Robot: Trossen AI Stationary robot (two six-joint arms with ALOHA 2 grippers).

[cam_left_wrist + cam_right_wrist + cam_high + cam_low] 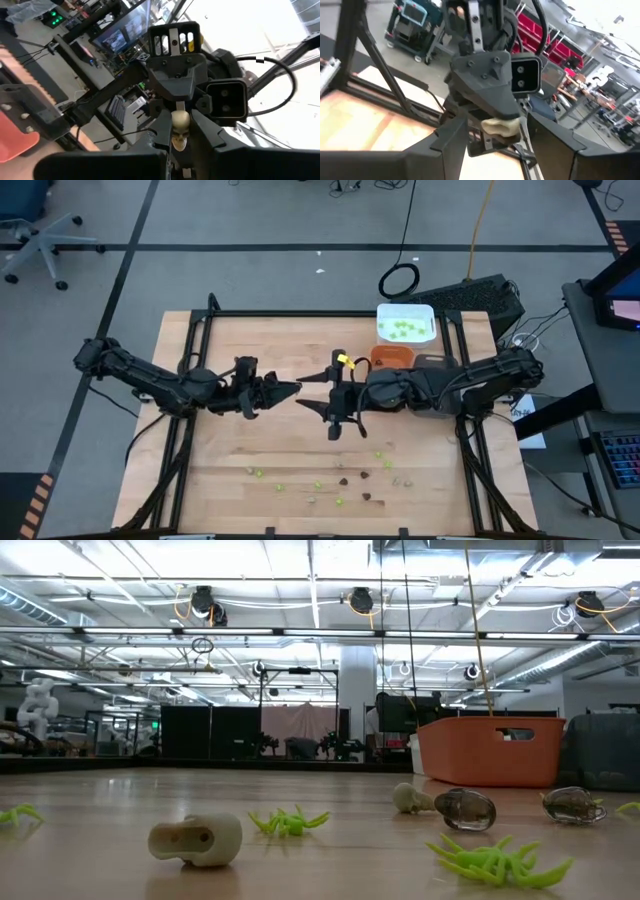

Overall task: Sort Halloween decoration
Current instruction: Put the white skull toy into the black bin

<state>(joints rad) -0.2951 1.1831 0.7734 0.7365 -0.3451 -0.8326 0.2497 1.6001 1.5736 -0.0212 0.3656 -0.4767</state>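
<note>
Lime-green pieces (pixel 405 329) lie in the white tray (pixel 427 312).

The high view looks straight down on the whole table (pixel 250 430). The low view sits at tabletop level. Each wrist view faces the other arm closely.

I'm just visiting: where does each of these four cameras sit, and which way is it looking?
High: overhead, straight down; left gripper and right gripper face each other above the table.
Low: tabletop level, across spiders and a skull; no arm shows.
Left wrist: looks at the right gripper, a skull between.
Right wrist: looks back at the left gripper.
Shared: that skull, both wrist views.
</note>
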